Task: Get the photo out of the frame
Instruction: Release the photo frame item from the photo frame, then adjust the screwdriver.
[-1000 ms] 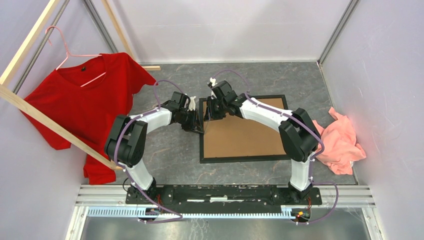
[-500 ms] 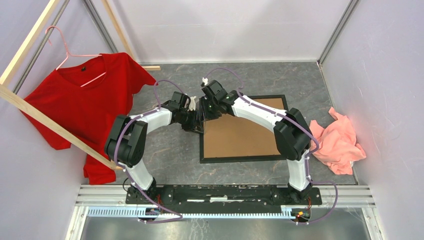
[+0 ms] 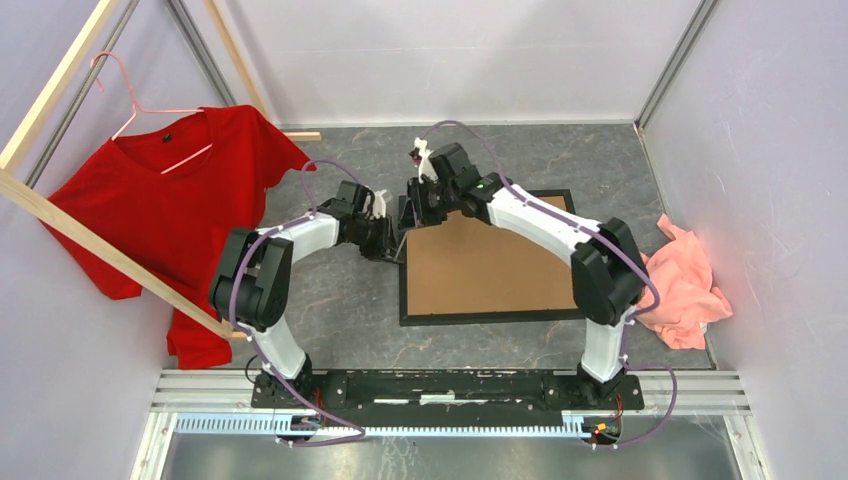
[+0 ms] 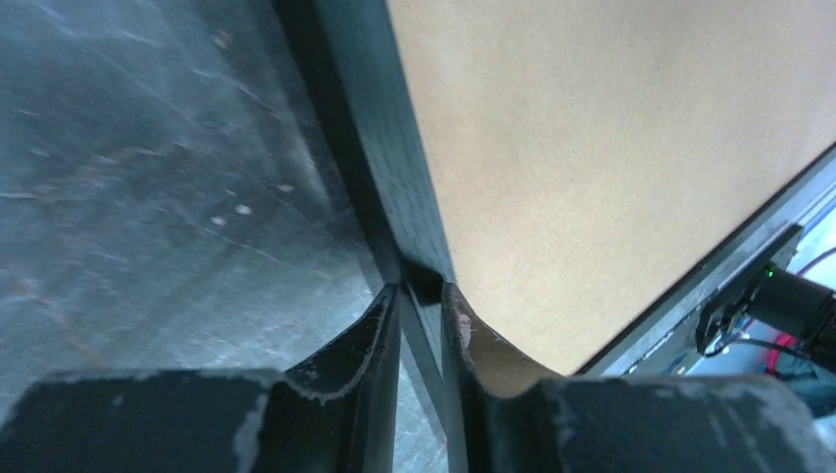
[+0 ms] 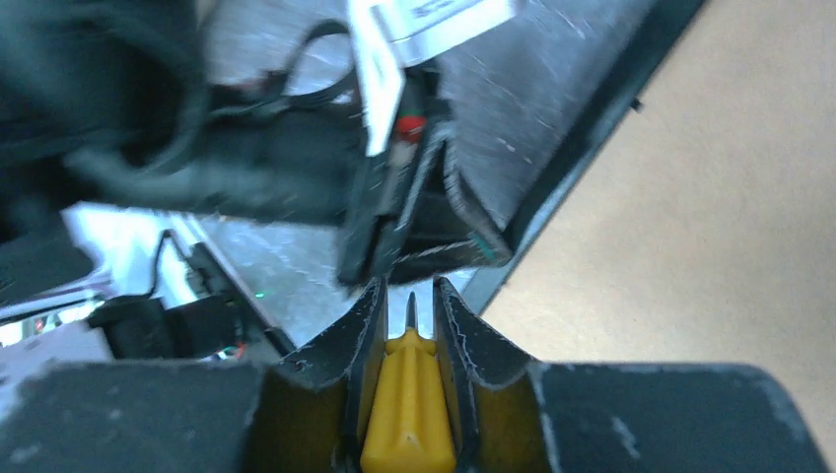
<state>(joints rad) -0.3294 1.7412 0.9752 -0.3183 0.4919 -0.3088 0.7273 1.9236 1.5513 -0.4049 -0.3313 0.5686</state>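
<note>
The frame [image 3: 480, 317] lies flat on the table [image 3: 340, 300] in front of the right arm, with the back side up, so only the brown board [image 3: 490, 265] inside it shows. The photo cannot be seen in any view. The left gripper [image 4: 422, 291] is nearly closed and pinches the black left edge of the frame near the middle of that edge, with one finger outside the edge and the other finger on the board side. The right gripper [image 5: 409, 286] is narrow too, and a yellow piece [image 5: 406, 404] sits tight between its fingers. It hangs over the far left corner, just beside the left gripper. Its tip does not touch the frame. A red shirt [image 3: 170, 215] hangs at the left, and a pink cloth [image 3: 685, 285] lies at the right of the frame.
</note>
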